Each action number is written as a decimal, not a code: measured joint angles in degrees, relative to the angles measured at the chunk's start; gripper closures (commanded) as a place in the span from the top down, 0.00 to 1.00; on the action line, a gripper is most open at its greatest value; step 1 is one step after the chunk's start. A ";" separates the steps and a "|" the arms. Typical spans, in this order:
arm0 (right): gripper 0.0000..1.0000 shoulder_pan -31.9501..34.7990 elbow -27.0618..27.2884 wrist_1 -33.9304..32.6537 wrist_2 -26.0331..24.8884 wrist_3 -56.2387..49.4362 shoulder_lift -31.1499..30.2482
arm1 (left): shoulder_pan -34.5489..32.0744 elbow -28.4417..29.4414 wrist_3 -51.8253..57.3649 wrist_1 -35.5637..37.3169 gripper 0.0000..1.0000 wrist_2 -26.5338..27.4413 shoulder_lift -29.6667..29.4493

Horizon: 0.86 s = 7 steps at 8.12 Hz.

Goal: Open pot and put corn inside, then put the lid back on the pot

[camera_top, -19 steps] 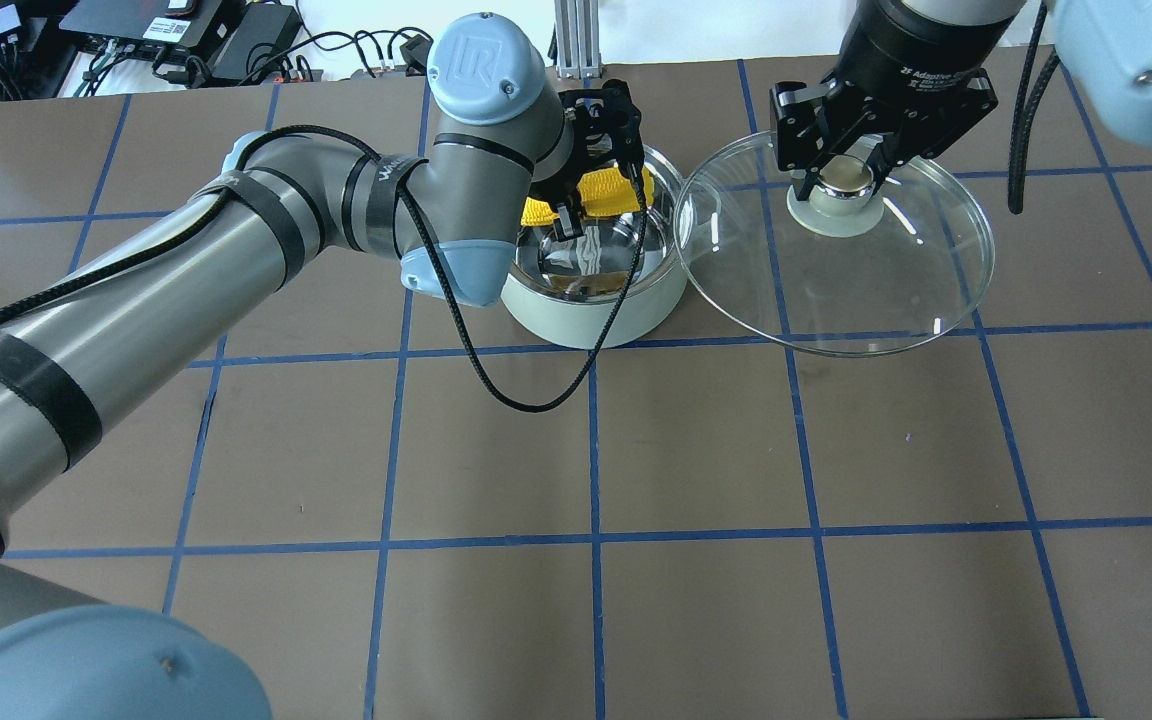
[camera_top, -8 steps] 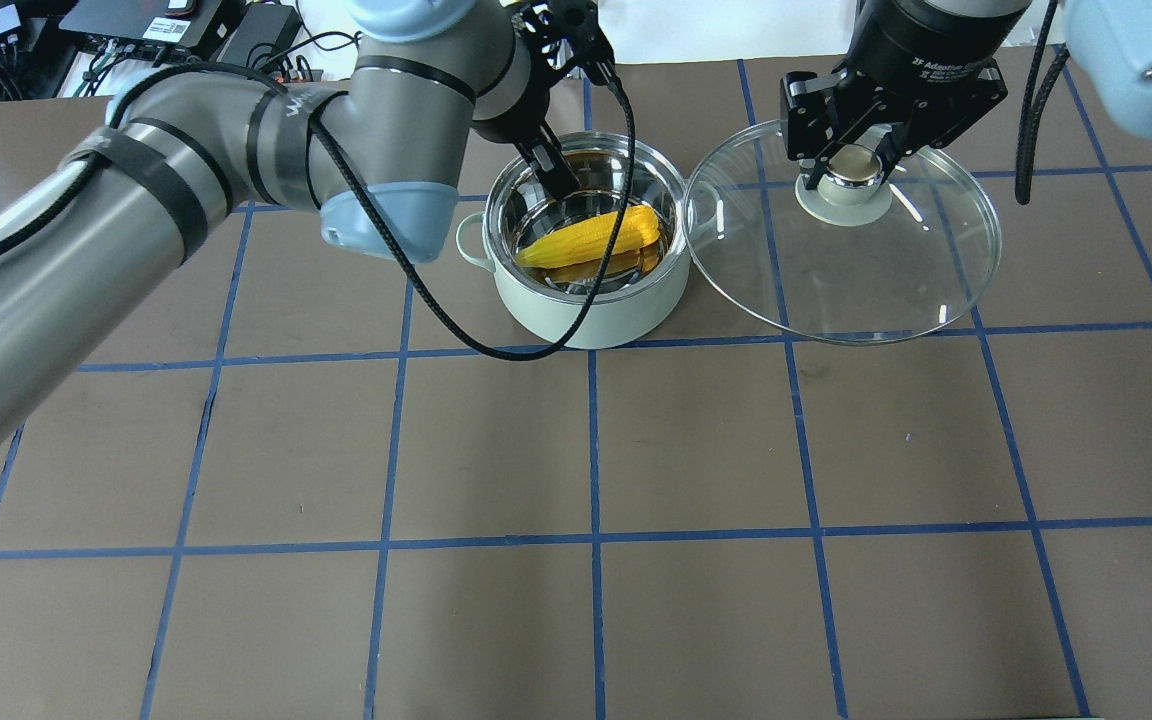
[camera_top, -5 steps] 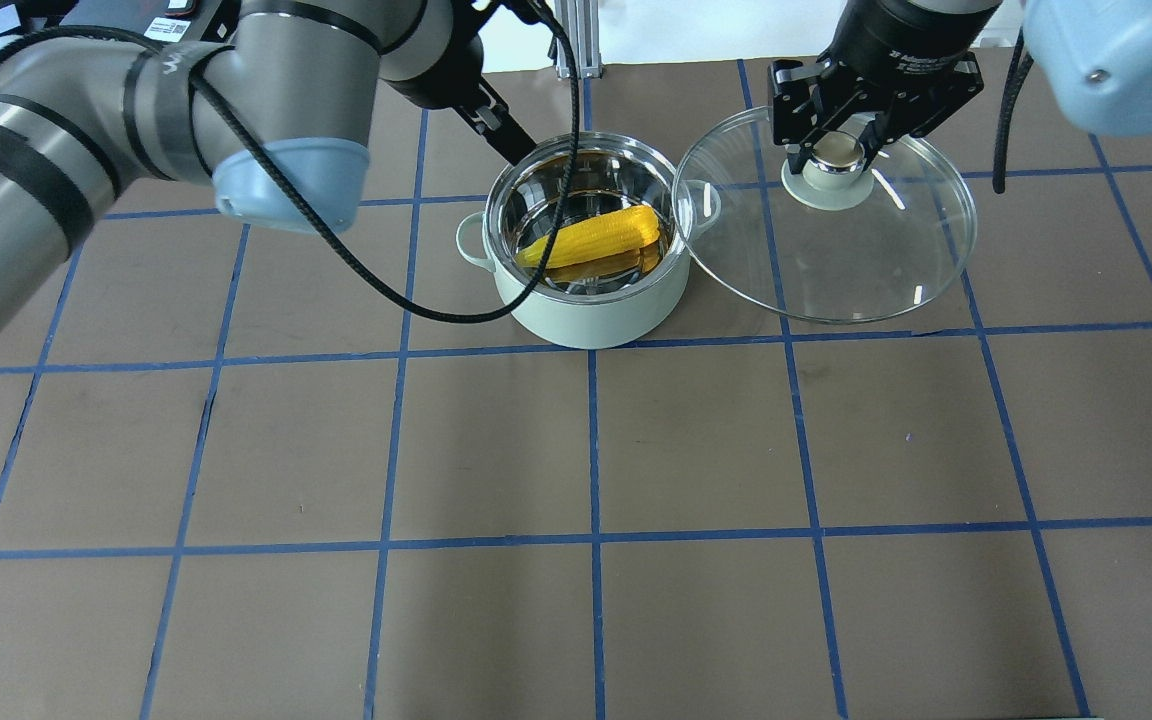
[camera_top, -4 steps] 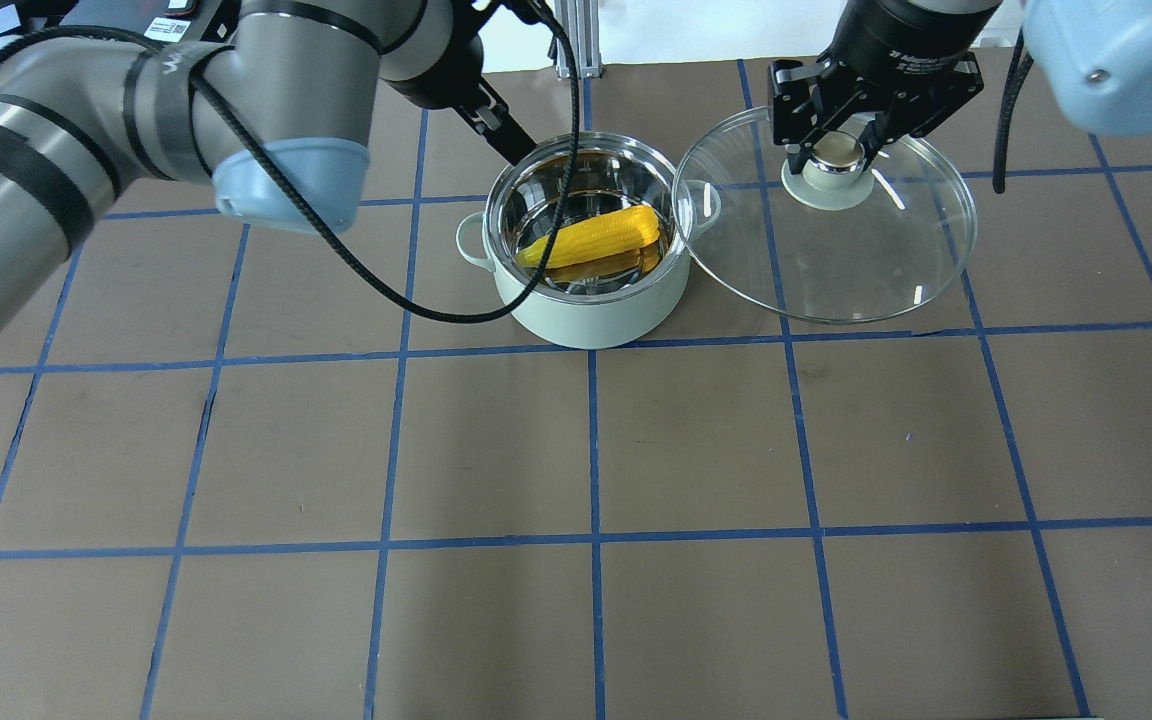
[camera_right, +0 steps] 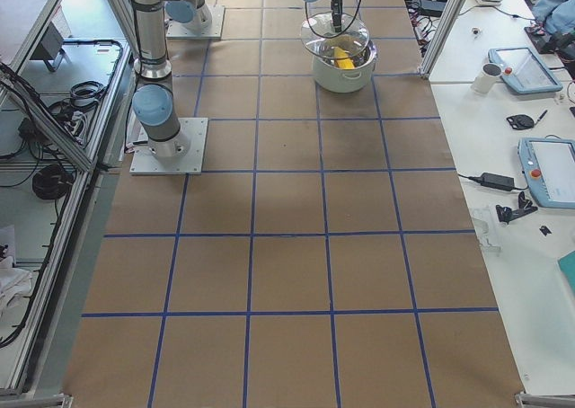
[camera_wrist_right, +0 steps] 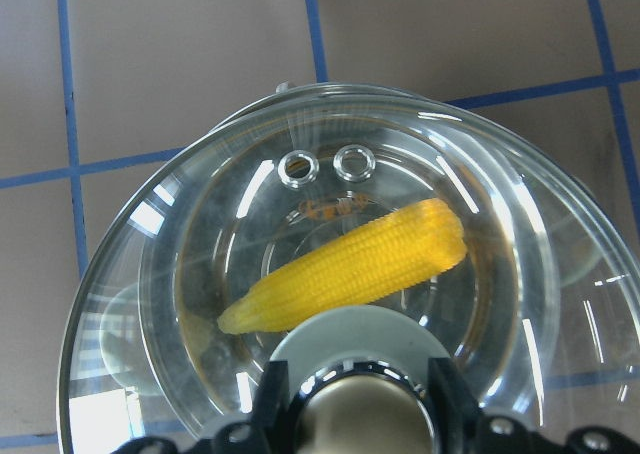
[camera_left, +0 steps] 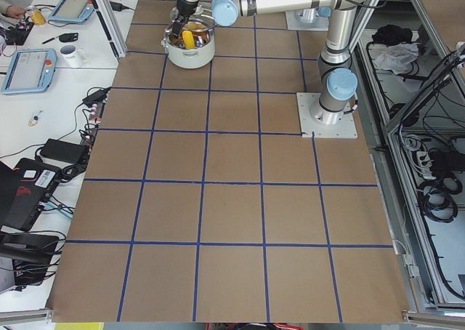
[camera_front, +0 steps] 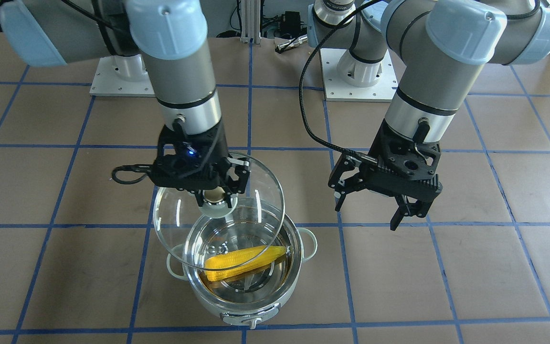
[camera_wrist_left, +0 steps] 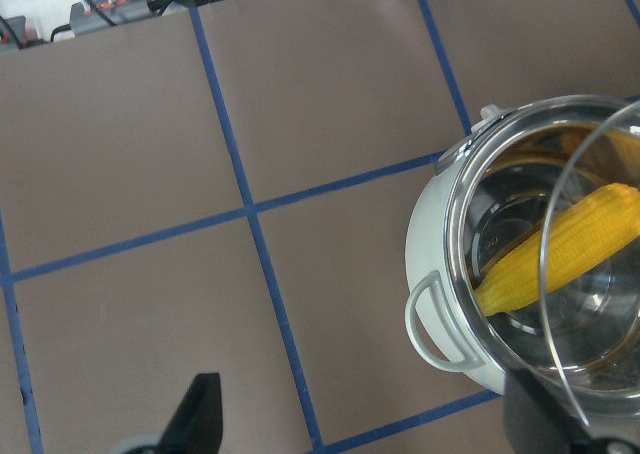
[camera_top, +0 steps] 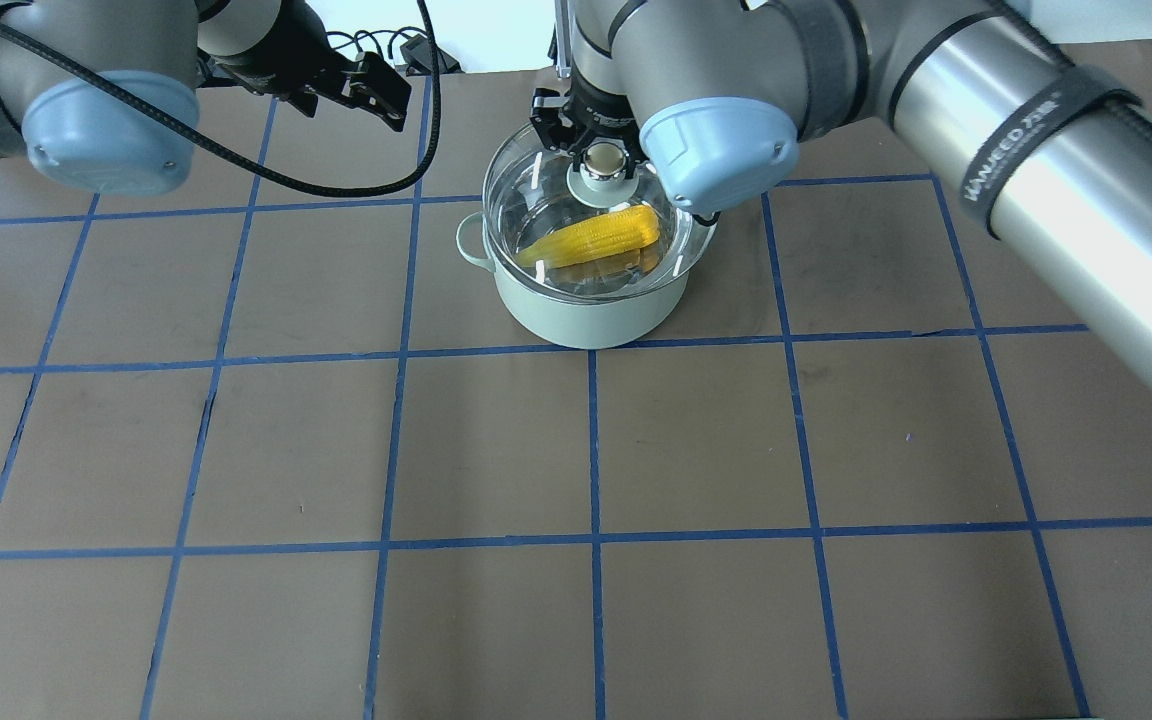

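Note:
The pale green pot [camera_top: 586,312] stands at the table's far middle with the yellow corn [camera_top: 598,236] lying inside it. My right gripper [camera_top: 604,160] is shut on the knob of the clear glass lid [camera_top: 526,190] and holds the lid tilted over the pot, offset toward the pot's robot-side rim [camera_front: 299,248]. Through the lid [camera_wrist_right: 180,274] the right wrist view shows the corn [camera_wrist_right: 350,264]. My left gripper [camera_front: 366,215] is open and empty, above the table beside the pot. The left wrist view shows the pot [camera_wrist_left: 440,274] at its right.
The brown table mat [camera_top: 586,450] carries a grid of blue tape lines. Cables and electronics [camera_top: 376,45] lie beyond the table's far edge. The arm bases [camera_front: 351,71] stand on white plates at the robot side.
My right arm has carried the lid from beside the pot to over the pot. My left arm has drawn away from the pot to its side.

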 measured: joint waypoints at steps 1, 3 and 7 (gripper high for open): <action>0.10 1.13 -0.48 -2.38 -0.27 1.81 2.31 | 0.45 -0.03 -2.22 -3.78 1.00 1.00 1.19; 0.10 1.74 -0.81 -4.04 -0.47 2.37 4.47 | 0.71 -0.17 -7.60 -10.76 1.00 5.74 3.41; 0.10 1.78 -1.30 -5.96 -0.70 -3.22 6.56 | 0.73 -3.03 -10.18 -16.73 1.00 7.62 7.36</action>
